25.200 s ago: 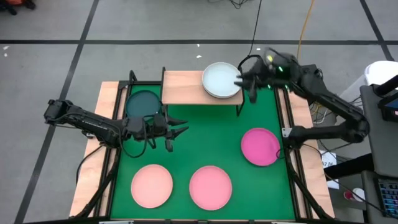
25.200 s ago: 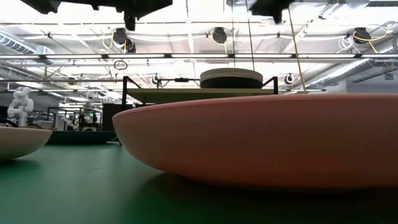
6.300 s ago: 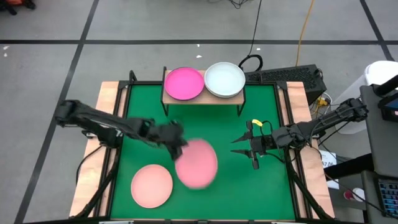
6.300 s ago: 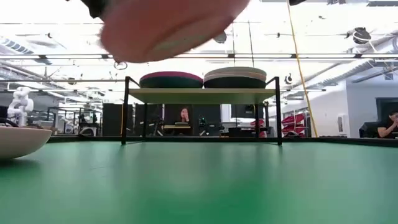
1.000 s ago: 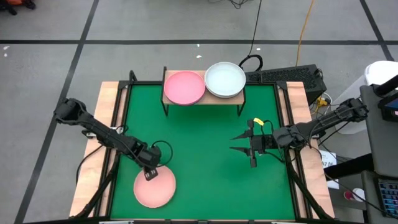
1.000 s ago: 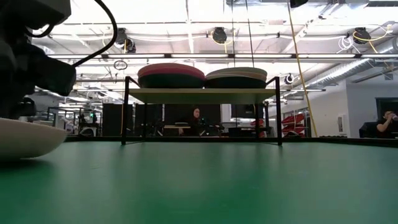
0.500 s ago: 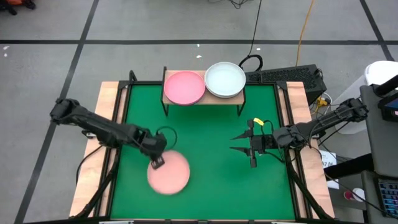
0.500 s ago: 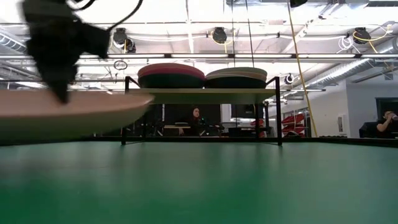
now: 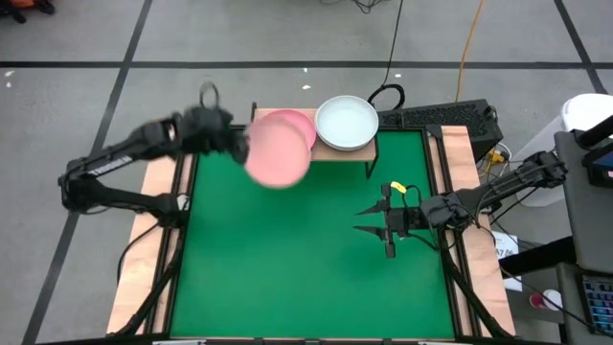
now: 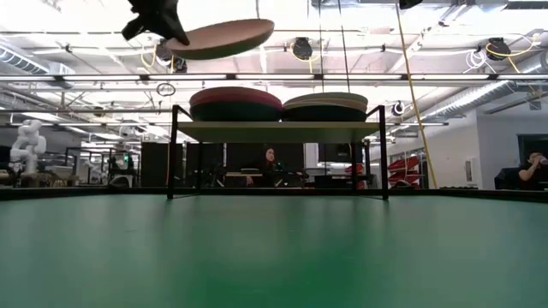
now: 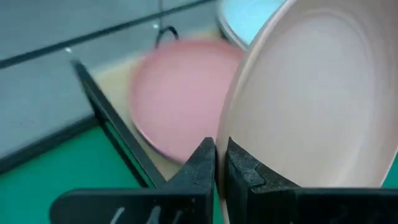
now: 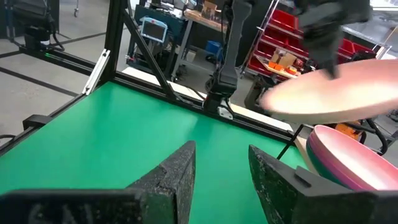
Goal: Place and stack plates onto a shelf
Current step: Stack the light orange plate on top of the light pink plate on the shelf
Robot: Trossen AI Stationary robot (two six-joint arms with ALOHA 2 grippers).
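My left gripper (image 9: 239,144) is shut on a light pink plate (image 9: 278,161) and holds it in the air at the shelf's left end; the low view shows the plate (image 10: 224,38) above the stacks. On the light-wood shelf (image 10: 278,130) lie two stacks of plates, one topped by a pink plate (image 9: 299,125) and one by a pale plate (image 9: 347,123). My right gripper (image 9: 369,222) stands open over the right part of the green mat, touching nothing. My left gripper pinches the plate's rim (image 11: 231,134) on its left side between its two fingers, one on the inner face and one on the outer side. The fingers come at a slant from the table's left. The plate juts out toward the right, lifted clear and slightly tilted.
The green mat (image 9: 287,259) lies bare in the middle and near part. Black frame rails (image 9: 180,192) run along its left and right sides. The shelf stands on thin black legs (image 10: 171,154) at the mat's far edge.
My left gripper has lifted the light pink plate off the mat's near left part. It has carried the plate up and toward the far edge, to a place above the shelf's left end. The plate now hangs clear of the mat.
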